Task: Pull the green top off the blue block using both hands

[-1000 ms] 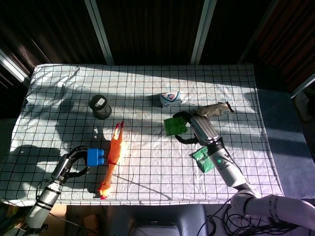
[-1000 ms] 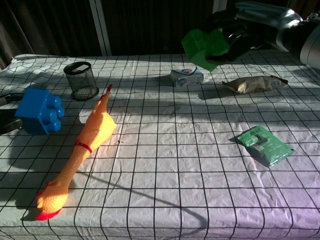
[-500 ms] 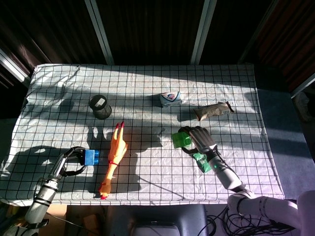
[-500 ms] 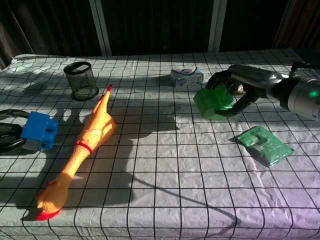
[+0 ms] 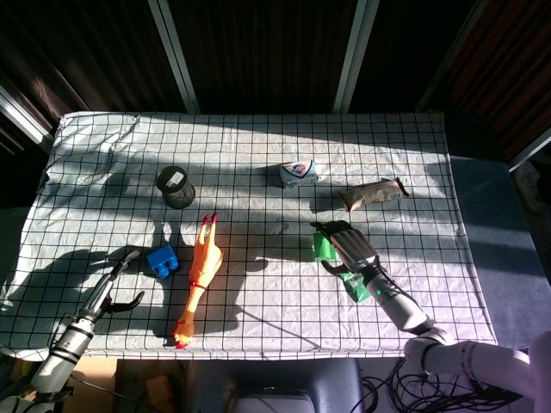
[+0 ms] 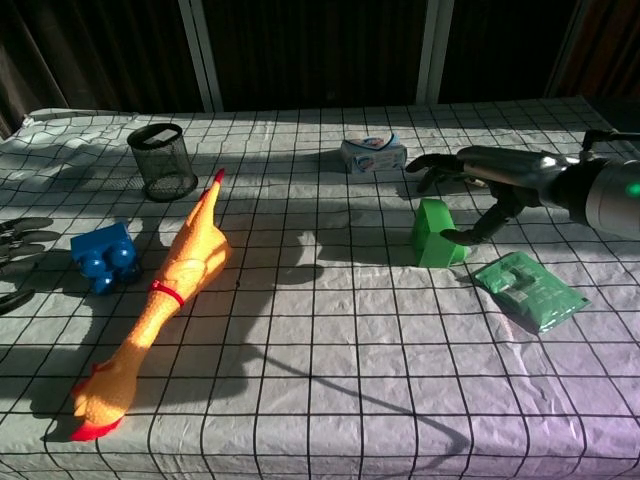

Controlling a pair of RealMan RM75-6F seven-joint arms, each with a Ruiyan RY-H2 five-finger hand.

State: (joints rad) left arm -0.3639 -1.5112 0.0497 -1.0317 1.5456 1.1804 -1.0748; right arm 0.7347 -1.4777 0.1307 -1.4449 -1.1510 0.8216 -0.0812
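Covering the whole table (image 5: 258, 146) is a white cloth ruled in a black grid, half in hard sunlight and half in long shadow. Largest of what lies on it is the orange rubber chicken (image 6: 160, 290), stretched out lengthways toward the near edge. Next comes the right hand (image 6: 470, 190), its fingers (image 6: 432, 162) spread in an arch above the green top (image 6: 436, 234), while the thumb curls down to the piece's near side; I cannot tell whether it touches. The green top sits on the cloth on its own, well apart from the blue block (image 6: 103, 258), which rests on the table on the far side of the chicken. The left hand (image 6: 18, 255) lies just beside that block at the frame's edge, fingers splayed and holding nothing.

As I judge it, the pulling apart is done: both pieces are separate and set down, and only clearing the hands away looks left.

Smaller things stand around: a black mesh cup (image 6: 163, 160), a crumpled brown packet (image 5: 372, 192), a flat green packet (image 6: 530, 289) and a small white and blue pack (image 6: 373, 152). Print shows on the last two, but none of it is readable.
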